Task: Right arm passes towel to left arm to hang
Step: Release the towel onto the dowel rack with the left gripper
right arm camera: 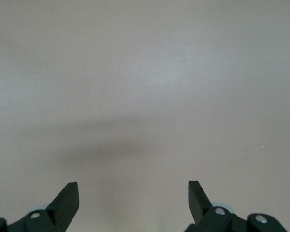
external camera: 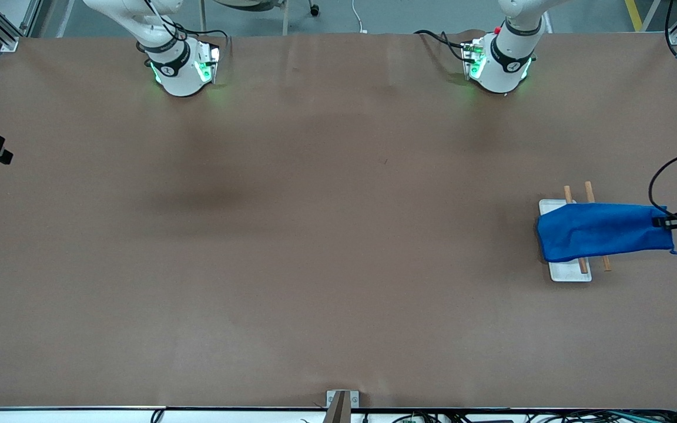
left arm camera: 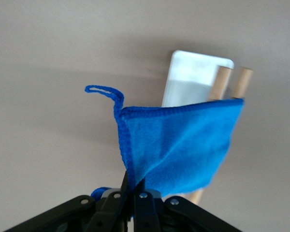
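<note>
I've got the left claw (left arm camera: pixel 130 191) pinched shut on a corner of the bright blue microfibre towel (external camera: pixel 603 230) draped over the two wooden rack dowels (external camera: pixel 590 192) on the white tray (external camera: pixel 570 274), so I'd release slowly; right claw (right arm camera: pixel 134 193) hangs wide open, empty, over bare brown tabletop (external camera: pixel 315 235).

Our two arms: left gripper clamped, right gripper spread.

Our left gripper (external camera: pixel 662 222) sits at about three o'clock in the front view, fingers pinched tight on the towel (external camera: pixel 603 231). Our right gripper (right arm camera: pixel 134 199) waits above bare worktop (right arm camera: pixel 145 87), fingers spread wide. Our bases stand at eleven and one o'clock.
</note>
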Tool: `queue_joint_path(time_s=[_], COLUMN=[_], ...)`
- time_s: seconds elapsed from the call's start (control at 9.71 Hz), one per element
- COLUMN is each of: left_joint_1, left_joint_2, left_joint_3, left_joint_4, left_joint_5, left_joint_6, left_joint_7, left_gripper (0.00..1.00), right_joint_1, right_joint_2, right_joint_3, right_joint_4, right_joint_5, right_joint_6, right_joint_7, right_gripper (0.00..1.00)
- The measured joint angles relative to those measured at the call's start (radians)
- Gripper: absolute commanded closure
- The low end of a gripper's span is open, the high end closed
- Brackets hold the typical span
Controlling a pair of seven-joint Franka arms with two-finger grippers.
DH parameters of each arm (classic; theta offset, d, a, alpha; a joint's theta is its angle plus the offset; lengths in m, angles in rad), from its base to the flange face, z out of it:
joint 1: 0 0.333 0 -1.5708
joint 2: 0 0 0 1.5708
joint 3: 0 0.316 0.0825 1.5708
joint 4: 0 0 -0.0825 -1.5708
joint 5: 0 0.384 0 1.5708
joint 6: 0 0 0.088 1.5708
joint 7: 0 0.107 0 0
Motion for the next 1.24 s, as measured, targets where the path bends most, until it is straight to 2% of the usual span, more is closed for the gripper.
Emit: queue_joint_path(time_s=[0.1,0.21,0.31,0.41,0.82,1.24], left_joint_1=[0.022,0.031,0.029,0.024,0.018,-0.037], left_joint_2=[0.018,0.032,0.039,0.04,0.031,-0.088], left_joint_3=[0.0,0.0,-0.002,-0.004,-0.02,-0.126], left_joint_4=[-0.001,-0.001,-0.001,-0.001,0.007,0.026], left_joint_5=[0.0,0.0,0.0,0.0,-0.015,-0.015], left_joint_6=[0.022,0.032,0.035,0.035,0.034,-0.03], left_joint_7=[0.026,0.036,0.036,0.035,0.026,-0.208], left_gripper=[0.95,0.84,0.57,0.01,0.0,0.0], right_joint_1=[0.0,0.0,0.0,0.0,0.0,-0.002], right_joint_2=[0.0,0.0,0.001,0.001,0.001,0.002], right_joint_3=[-0.001,-0.001,-0.001,-0.001,-0.002,-0.002], right_joint_4=[0.003,0.004,0.004,0.004,0.004,0.004], right_joint_5=[0.0,-0.001,-0.001,-0.001,-0.003,-0.004], right_joint_6=[-0.001,-0.002,-0.003,-0.003,-0.003,0.021], right_joint_7=[0.0,0.0,0.0,0.001,0.004,0.02], right_gripper=[0.0,0.0,0.0,0.0,0.0,0.0])
